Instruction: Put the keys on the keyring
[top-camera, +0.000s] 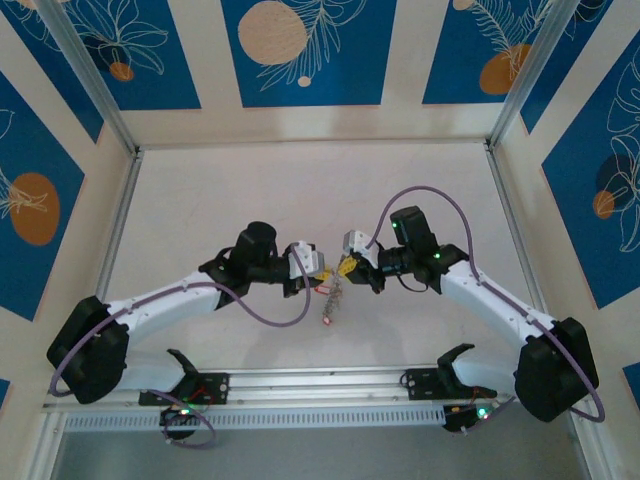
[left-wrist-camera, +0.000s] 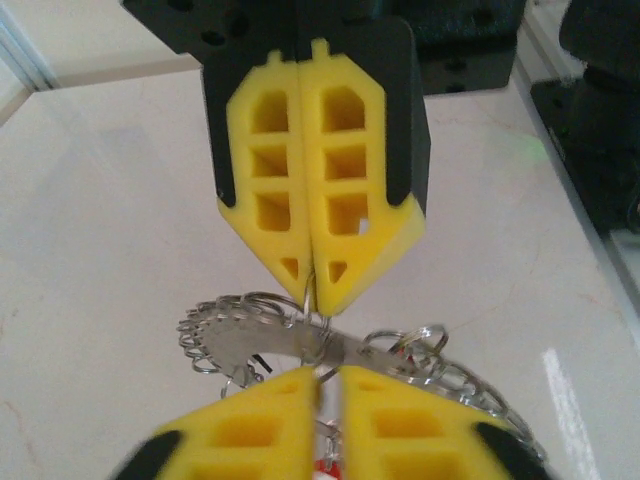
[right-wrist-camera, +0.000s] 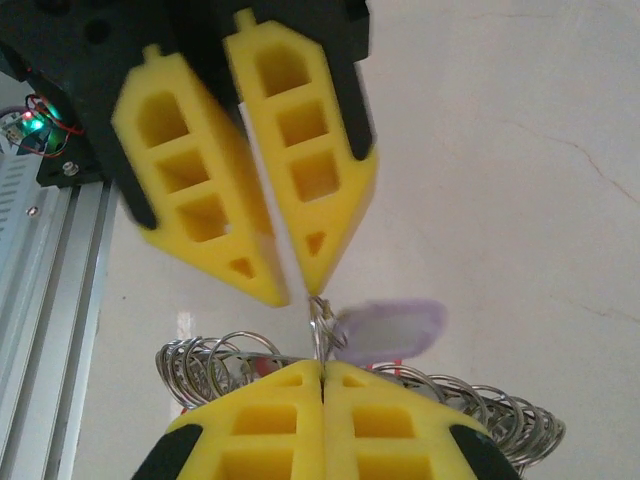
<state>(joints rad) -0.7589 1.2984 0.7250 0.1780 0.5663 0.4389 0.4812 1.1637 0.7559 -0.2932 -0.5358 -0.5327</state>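
Above the table's middle, the right gripper (left-wrist-camera: 312, 300) pinches the keyring (left-wrist-camera: 262, 342) shut while the left gripper (right-wrist-camera: 293, 288), jaws slightly apart, seemingly holds nothing, so the ring could swing or slip free.

Left arm (top-camera: 170, 298) reaching toward 3 o'clock, right arm (top-camera: 492, 298) toward 9, left gripper (right-wrist-camera: 296, 292) standing slightly parted, right gripper (left-wrist-camera: 312, 296) pinching closed.

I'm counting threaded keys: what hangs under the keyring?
Two red key tags dangle below the keyring; in the left wrist view the left gripper's jaws cover whatever else hangs there.
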